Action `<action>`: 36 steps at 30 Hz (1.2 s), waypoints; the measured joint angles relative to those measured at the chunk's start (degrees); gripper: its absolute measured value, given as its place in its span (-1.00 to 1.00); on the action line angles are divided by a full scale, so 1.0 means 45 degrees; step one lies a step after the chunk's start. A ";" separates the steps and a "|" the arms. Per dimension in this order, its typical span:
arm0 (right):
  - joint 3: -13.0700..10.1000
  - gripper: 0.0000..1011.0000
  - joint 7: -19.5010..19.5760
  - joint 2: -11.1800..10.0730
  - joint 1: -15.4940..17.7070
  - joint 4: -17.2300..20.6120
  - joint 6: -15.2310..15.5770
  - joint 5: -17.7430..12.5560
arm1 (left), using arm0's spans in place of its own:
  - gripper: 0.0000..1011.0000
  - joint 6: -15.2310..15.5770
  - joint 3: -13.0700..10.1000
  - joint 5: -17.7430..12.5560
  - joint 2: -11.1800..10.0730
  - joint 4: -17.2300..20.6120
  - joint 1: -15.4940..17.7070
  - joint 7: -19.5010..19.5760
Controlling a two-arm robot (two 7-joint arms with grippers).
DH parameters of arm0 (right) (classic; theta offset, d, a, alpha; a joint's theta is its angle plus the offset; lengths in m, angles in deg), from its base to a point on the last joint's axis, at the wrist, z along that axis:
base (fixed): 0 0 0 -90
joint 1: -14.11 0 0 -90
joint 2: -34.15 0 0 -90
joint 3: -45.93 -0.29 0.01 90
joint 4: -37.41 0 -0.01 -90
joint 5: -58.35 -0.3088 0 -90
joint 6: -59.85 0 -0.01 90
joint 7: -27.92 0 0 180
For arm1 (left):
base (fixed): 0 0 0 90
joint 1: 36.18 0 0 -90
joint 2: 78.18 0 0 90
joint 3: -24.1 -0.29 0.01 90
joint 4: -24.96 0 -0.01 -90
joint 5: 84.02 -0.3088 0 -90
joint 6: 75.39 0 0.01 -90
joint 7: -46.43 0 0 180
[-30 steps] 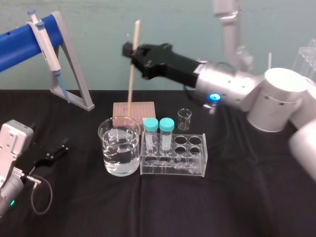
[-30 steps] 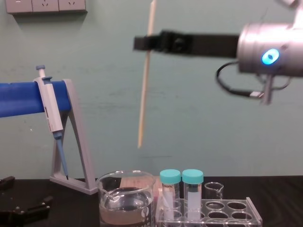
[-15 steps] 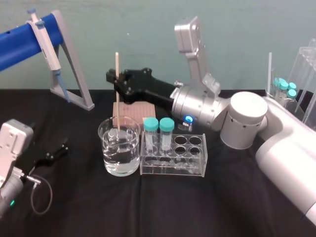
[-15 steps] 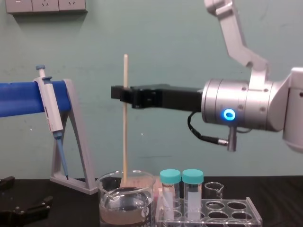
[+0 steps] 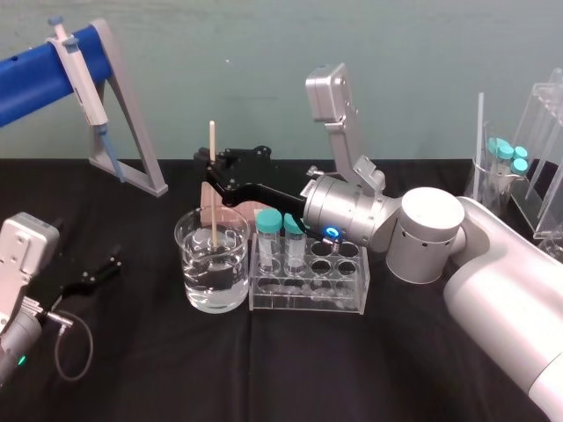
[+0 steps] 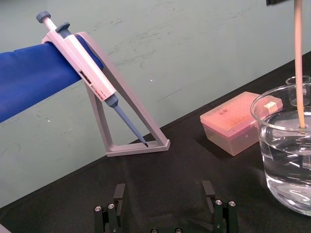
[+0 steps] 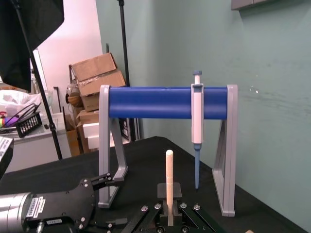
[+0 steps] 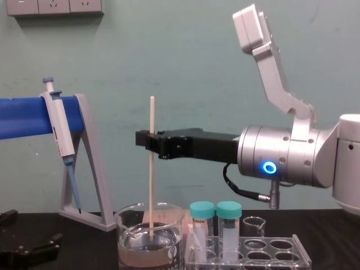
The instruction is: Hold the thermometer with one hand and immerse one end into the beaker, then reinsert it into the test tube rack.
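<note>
Between the clamped black fingers [image 8: 142,139] of the right gripper [image 8: 149,139], the thin cream-white rod thermometer [image 8: 151,185] is held upright, its end dipped below them into the wide clear glass beaker [image 8: 169,228]; a straight lift is advised before the clear acrylic test tube rack [image 8: 275,254]. The left gripper [image 6: 164,199] is parked, fingers apart.

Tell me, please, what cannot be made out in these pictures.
- Head view: whether the thermometer, held by the right gripper, touches the beaker's bottom; liquid blurs its end.
- Chest view: the test tube rack's base, cut by the lower edge.
- Left wrist view: the parked left gripper's base, cut off below.
</note>
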 joint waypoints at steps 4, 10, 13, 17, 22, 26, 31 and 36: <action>-0.0032 -0.89 -0.0025 0.0143 0.0051 -0.0252 -0.0027 0.0196 | 0.99 0.0000 0.0000 -0.0001 0.0001 0.0000 0.0000 0.0000; -0.0095 -0.89 -0.0035 0.0366 0.0053 -0.0663 -0.0038 0.0422 | 0.99 0.0000 0.0000 -0.0001 0.0000 -0.0001 0.0000 0.0000; -0.0138 -0.89 -0.0055 0.0445 0.0061 -0.0819 -0.0038 0.0536 | 0.99 0.0000 0.0000 -0.0001 0.0000 0.0000 0.0000 0.0000; -0.0203 -0.89 -0.0090 0.0494 0.0110 -0.0863 -0.0037 0.0644 | 0.99 0.0000 0.0000 -0.0001 0.0000 0.0000 0.0000 0.0000; -0.0219 -0.89 -0.0113 0.0496 0.0124 -0.0854 -0.0034 0.0668 | 0.99 0.0000 0.0000 -0.0001 0.0000 0.0000 -0.0001 0.0000; -0.0213 -0.89 -0.0106 0.0491 0.0125 -0.0846 -0.0026 0.0663 | 0.99 0.0000 0.0000 -0.0001 0.0000 0.0000 -0.0001 0.0000; -0.0207 -0.89 -0.0102 0.0486 0.0122 -0.0840 -0.0020 0.0656 | 0.99 0.0000 0.0000 -0.0001 0.0000 0.0000 0.0000 0.0000; -0.0200 -0.89 -0.0101 0.0481 0.0118 -0.0833 -0.0012 0.0639 | 0.99 0.0000 0.0000 -0.0001 0.0000 0.0000 -0.0001 0.0000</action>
